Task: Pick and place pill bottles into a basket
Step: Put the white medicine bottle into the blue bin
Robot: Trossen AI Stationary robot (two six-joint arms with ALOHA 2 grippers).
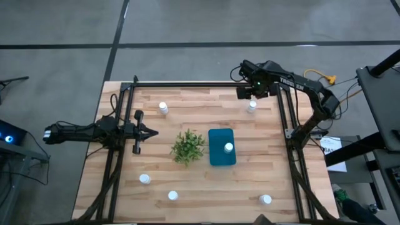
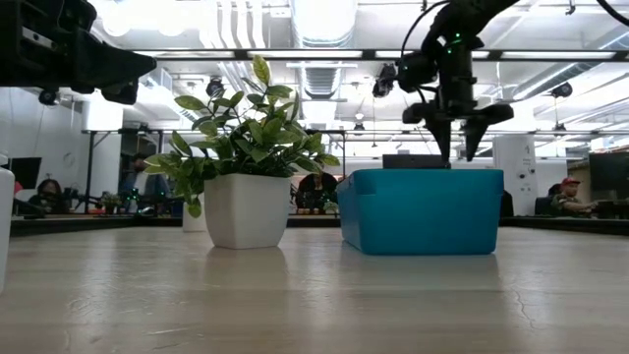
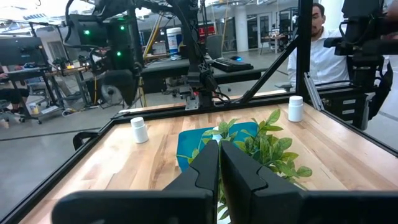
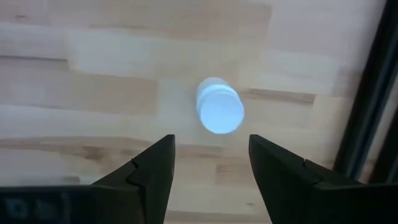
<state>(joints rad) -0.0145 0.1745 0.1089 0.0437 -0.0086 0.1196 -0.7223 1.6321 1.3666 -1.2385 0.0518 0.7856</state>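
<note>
The right gripper, fingers spread and empty, hangs above a pill bottle near the table's far right frame rail, seemingly not touching it. One bottle stands in the basket; four others sit scattered towards the edges. The left gripper, pressed together, waits beside the plant.

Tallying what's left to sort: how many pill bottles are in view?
6 pill bottles: one in the basket, at; five on the table.
</note>
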